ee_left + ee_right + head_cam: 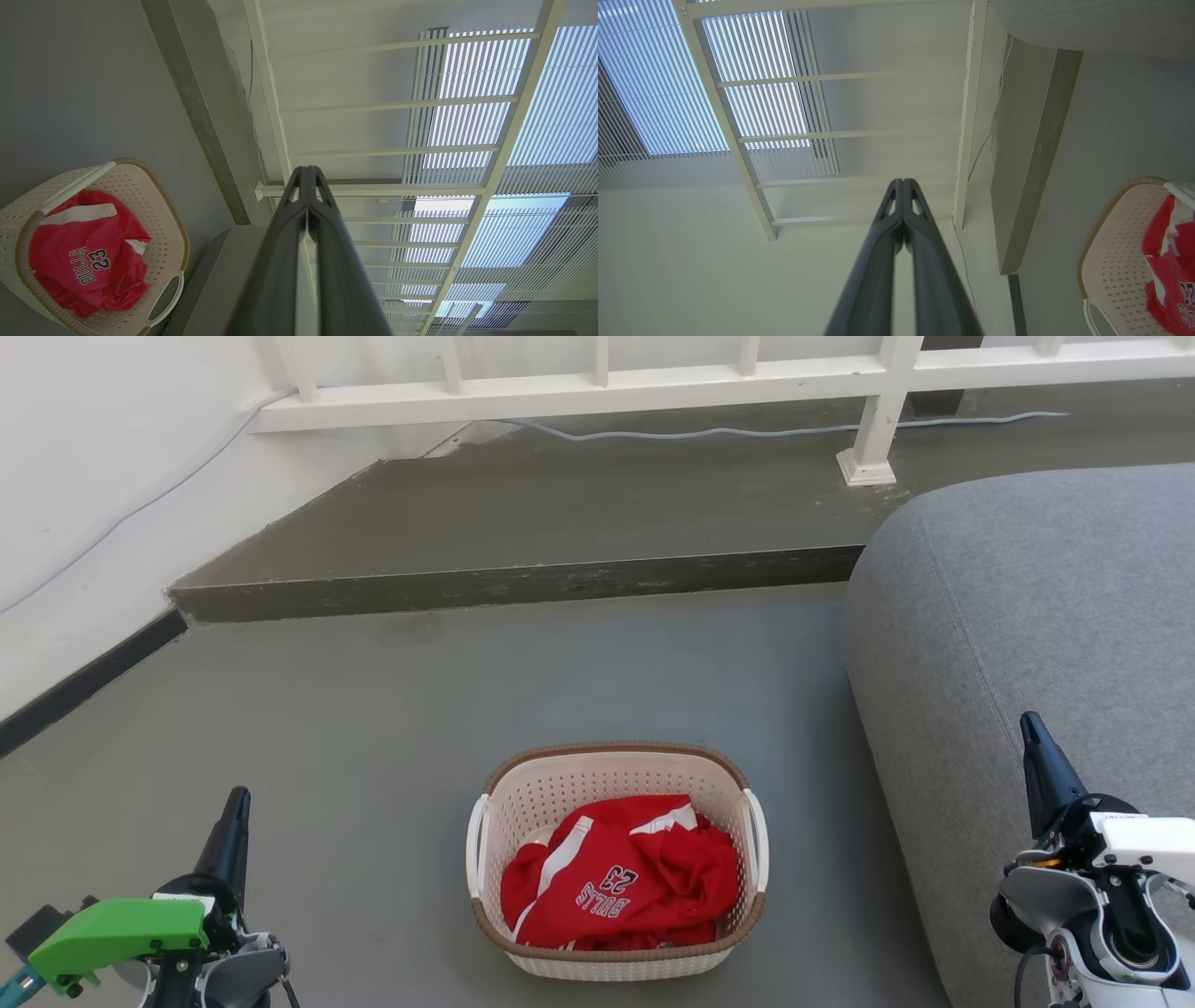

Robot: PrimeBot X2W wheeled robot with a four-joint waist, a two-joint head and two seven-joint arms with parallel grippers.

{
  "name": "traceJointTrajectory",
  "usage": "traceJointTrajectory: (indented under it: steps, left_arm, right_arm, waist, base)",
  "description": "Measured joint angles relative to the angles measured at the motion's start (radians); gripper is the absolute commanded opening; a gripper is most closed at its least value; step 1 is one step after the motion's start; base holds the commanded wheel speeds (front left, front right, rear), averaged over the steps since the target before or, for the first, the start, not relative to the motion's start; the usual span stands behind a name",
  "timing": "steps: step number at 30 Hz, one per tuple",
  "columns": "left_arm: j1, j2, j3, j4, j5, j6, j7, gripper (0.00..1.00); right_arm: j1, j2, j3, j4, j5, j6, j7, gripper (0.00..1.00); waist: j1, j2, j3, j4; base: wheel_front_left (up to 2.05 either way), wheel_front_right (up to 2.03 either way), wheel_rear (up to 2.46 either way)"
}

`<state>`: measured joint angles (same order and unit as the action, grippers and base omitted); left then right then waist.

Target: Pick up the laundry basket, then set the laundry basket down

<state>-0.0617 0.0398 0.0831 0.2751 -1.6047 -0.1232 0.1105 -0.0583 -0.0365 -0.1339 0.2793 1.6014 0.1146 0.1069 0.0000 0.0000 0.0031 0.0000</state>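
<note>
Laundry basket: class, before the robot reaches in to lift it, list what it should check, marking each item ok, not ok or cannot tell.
1. The laundry basket upright on the floor: ok.
2. Both white handles free of cloth: ok.
3. The red garment inside the rim: ok.
4. The left gripper open for a handle: not ok, shut and empty.
5. The right gripper open: not ok, shut and empty.
6. Enough room beside the grey sofa for the right gripper: cannot tell.

Right wrist view: laundry basket [1115, 261], red jersey [1164, 261] cut by edge
</note>
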Motion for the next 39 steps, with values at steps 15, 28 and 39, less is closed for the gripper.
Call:
traceJointTrajectory:
  steps: [15,28,39]
  left_arm:
    - [0.0,0.0,0.0,0.0,0.0,0.0,0.0,0.0]
    - [0.0,0.0,0.0,0.0,0.0,0.0,0.0,0.0]
    - [0.034,-0.021,-0.01,0.045,0.0,0.001,-0.002,1.0]
  right_arm:
    - [0.0,0.0,0.0,0.0,0.0,0.0,0.0,0.0]
    - [0.0,0.0,0.0,0.0,0.0,0.0,0.0,0.0]
    - [0.048,0.023,0.005,0.045,0.0,-0.002,-0.001,1.0]
  waist:
    - [0.0,0.0,0.0,0.0]
    - [0.0,0.0,0.0,0.0]
    - [0.0001,0.0,0.0,0.0]
  base:
    - [0.0,0.0,0.0]
    - [0.0,0.0,0.0]
    - [0.0,0.0,0.0]
